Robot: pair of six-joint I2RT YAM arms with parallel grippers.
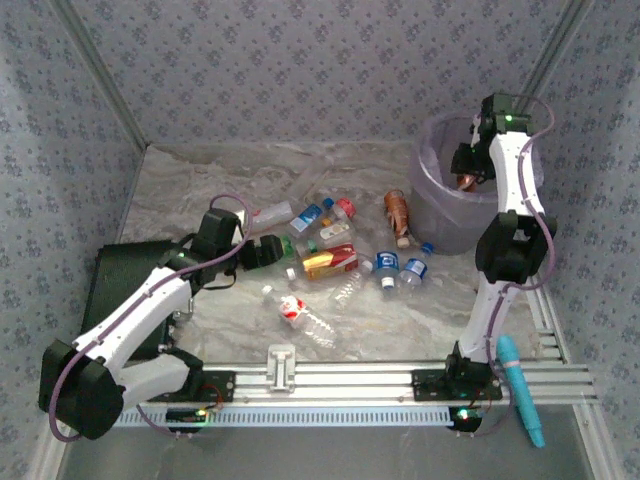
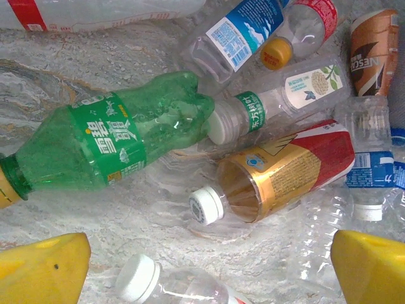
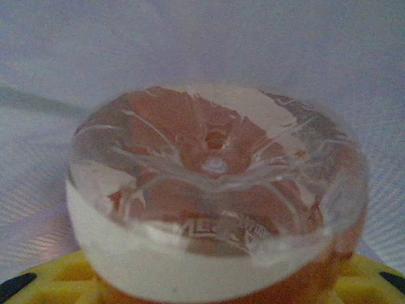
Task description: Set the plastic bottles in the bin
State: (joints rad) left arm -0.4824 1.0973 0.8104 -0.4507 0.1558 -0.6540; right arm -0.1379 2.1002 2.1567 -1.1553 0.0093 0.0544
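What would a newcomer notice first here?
The right gripper holding an orange-brown bottle above the bin at far right. Then the heap of bottles mid-table, with the green bottle lying just ahead of the open left gripper.

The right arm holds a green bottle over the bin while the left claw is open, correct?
Not green: the right wrist view shows the bottle in the right gripper is orange-brown. It is over the bin, and the left gripper is open.
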